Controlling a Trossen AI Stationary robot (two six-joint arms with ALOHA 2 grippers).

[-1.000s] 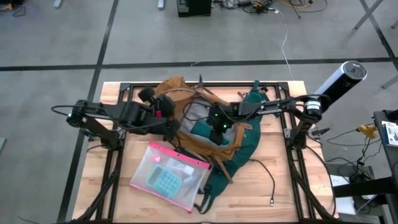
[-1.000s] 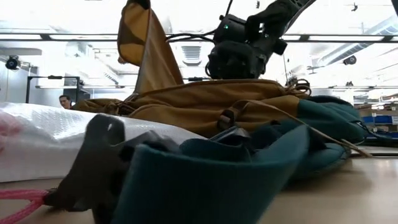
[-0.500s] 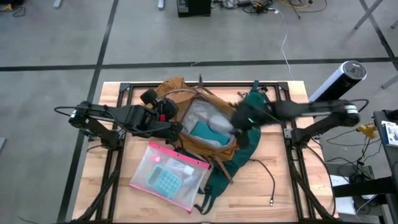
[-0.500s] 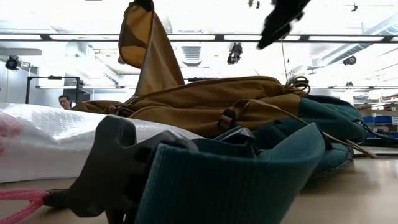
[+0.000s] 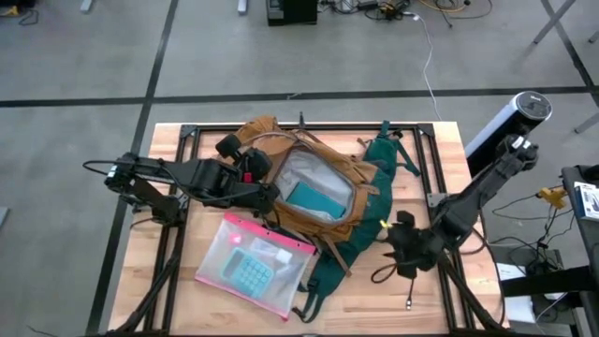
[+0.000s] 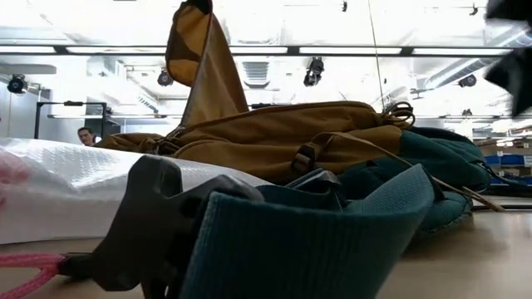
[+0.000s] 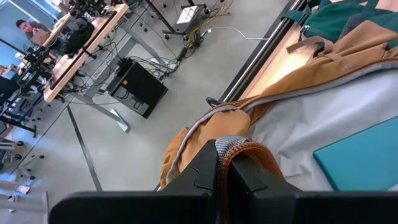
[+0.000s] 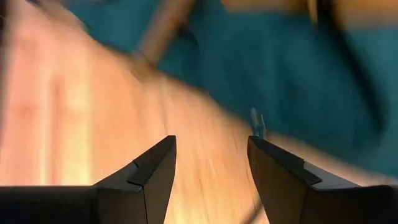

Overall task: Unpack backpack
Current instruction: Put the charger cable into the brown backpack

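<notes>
Wooden table (image 5: 426, 295), open backpack (image 5: 351, 220), teal item (image 5: 316, 199) inside.

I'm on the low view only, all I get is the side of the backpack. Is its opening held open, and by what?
Observer: Yes. The left gripper is shut on the backpack's rim, lifting it.
Operator: Anything left inside?
Observer: A flat teal item lies on the grey lining.
Operator: Where is the right gripper?
Observer: The right gripper is off the bag, over bare table beside the green straps, fingers open with nothing between them.
Operator: What's already out?
Observer: A clear pink-edged pouch lies on the table in front of the bag.
</notes>
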